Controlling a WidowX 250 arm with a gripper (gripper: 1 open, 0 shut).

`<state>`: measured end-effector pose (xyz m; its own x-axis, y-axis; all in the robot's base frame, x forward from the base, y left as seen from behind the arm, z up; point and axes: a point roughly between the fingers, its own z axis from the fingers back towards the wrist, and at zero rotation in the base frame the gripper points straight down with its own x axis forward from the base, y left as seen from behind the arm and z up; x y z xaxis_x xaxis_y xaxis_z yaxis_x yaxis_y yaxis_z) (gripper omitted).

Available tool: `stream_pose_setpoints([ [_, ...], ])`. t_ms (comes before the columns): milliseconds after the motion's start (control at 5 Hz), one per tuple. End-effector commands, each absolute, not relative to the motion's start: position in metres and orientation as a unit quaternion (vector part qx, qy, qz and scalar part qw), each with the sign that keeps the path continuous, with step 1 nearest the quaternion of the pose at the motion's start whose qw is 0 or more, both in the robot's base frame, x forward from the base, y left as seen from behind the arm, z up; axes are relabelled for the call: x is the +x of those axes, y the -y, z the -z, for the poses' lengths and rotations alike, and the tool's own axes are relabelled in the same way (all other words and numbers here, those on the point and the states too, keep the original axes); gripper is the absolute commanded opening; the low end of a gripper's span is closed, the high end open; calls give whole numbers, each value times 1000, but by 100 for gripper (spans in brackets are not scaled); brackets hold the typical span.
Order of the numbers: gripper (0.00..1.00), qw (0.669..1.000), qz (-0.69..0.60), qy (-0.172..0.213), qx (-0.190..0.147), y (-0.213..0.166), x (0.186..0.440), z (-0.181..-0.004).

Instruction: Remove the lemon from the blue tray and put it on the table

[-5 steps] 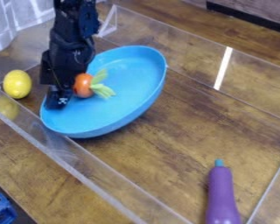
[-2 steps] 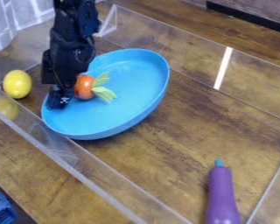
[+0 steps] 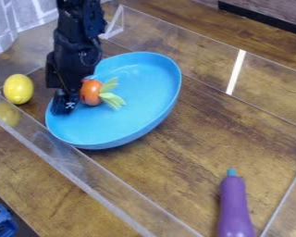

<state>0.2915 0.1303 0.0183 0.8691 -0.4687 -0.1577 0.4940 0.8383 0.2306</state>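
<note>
Items counted: one lemon; one blue tray; one carrot; one purple eggplant; one gripper; one table.

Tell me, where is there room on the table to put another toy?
Bare wood lies between the blue tray and the purple eggplant, and behind the tray toward the far wall. It's crowded at the left, where the gripper, carrot and lemon sit close.

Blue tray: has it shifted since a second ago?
Yes. The blue tray has slid slightly right in the picture: its right rim sits nearer the white reflection streak on the table than before.
</note>
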Motion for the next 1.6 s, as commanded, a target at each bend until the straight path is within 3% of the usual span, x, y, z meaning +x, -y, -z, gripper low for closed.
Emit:
stream_pose_setpoints([
  [0, 100, 961, 249, -40, 113, -111, 292, 4],
  [200, 100, 960, 252, -37, 114, -109, 293, 3],
  [400, 0, 959, 256, -35, 115, -107, 295, 2],
  [1400, 0, 954, 267, -7, 137, -104, 298, -25],
])
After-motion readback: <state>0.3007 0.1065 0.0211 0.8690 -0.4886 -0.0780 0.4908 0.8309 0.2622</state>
